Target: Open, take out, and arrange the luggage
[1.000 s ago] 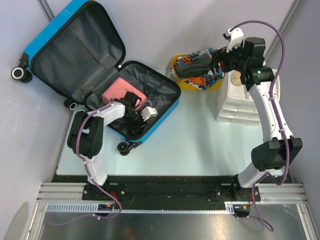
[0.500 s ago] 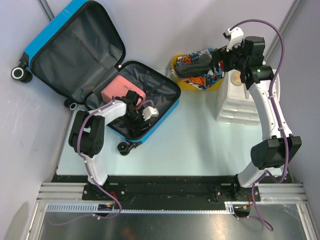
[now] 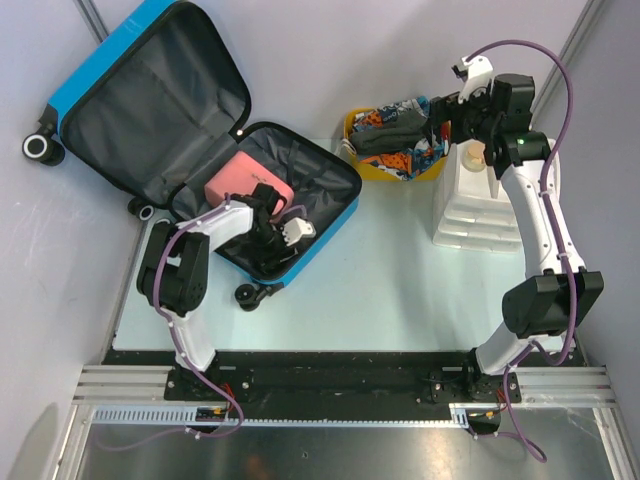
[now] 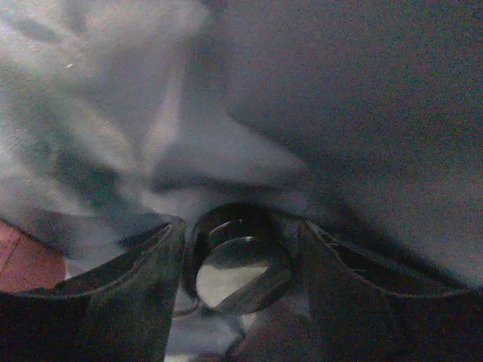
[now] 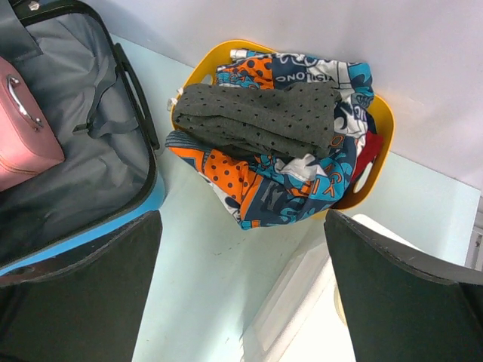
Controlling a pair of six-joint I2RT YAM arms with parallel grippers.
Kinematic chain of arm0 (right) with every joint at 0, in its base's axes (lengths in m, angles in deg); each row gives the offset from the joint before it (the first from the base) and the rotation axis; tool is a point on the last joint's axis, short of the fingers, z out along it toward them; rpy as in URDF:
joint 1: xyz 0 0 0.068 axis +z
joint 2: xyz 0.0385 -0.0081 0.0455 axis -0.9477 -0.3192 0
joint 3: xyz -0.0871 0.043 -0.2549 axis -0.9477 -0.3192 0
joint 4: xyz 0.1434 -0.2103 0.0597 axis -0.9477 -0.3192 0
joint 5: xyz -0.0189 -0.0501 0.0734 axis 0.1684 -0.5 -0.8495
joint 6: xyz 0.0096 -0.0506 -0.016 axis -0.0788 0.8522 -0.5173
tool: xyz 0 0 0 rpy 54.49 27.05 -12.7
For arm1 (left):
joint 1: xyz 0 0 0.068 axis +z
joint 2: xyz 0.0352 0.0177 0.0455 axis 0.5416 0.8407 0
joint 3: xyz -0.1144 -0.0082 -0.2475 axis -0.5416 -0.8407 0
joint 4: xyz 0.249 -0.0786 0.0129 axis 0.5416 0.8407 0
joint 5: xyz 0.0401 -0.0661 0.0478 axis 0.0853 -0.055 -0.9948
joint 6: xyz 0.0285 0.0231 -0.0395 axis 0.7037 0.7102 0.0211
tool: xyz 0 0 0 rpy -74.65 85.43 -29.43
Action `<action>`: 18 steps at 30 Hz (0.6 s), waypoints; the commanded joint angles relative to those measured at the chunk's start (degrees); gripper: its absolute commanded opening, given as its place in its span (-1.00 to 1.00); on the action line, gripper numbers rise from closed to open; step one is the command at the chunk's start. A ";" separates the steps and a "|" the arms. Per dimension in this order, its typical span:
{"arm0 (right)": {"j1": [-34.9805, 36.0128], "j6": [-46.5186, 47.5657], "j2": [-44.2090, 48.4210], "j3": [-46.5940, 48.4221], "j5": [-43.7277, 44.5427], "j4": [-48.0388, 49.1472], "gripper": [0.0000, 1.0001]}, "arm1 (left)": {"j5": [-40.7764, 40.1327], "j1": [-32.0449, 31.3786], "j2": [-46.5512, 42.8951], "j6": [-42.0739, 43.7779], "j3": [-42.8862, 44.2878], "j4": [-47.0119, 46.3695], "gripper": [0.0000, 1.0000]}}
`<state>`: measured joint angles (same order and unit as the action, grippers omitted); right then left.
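The blue suitcase lies open, its lid propped at the back left and its base flat on the table; it also shows in the right wrist view. My left gripper is down inside the base, against the grey lining. Its jaws are partly open on both sides of a dark round ring-shaped object. My right gripper is open and empty, held high over the table beside the yellow tub.
A pink pouch lies in the suitcase base, beside my left gripper. The yellow tub holds patterned clothes with a grey dotted garment on top. A white stepped stand stands at the right.
My right gripper has drifted slightly right and back near the tub. My left gripper has barely shifted inside the suitcase base.
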<state>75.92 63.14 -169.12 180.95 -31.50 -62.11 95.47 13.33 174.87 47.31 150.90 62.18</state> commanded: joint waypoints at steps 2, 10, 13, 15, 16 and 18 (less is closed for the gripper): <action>-0.93 -0.72 1.88 -0.81 -1.94 2.51 0.88 | 0.19 -0.84 2.54 0.10 1.83 0.61 0.07; -1.63 -0.36 4.87 -3.89 -2.91 3.21 0.88 | 2.82 -0.93 -2.80 -4.30 4.29 -0.54 -0.42; -1.63 -0.71 6.01 -5.29 -3.17 4.18 0.88 | 3.88 -1.36 -6.67 -5.88 5.17 -0.36 -0.51; -1.63 -0.80 6.45 -5.82 -3.43 4.88 0.88 | 4.41 -1.54 -8.34 -7.46 5.70 -0.36 -0.54; -1.55 -0.72 6.72 -6.08 -3.61 4.97 0.87 | 4.58 -1.63 -9.14 -8.16 6.40 -0.28 -0.56; -1.63 -0.54 7.16 -6.61 -4.31 5.15 0.87 | 5.20 -1.54 -11.25 -9.65 7.10 -0.01 -0.57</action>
<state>74.52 62.96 -165.23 174.83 -33.99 -60.19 97.15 12.17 170.17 42.00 154.11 62.25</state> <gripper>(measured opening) 0.937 0.510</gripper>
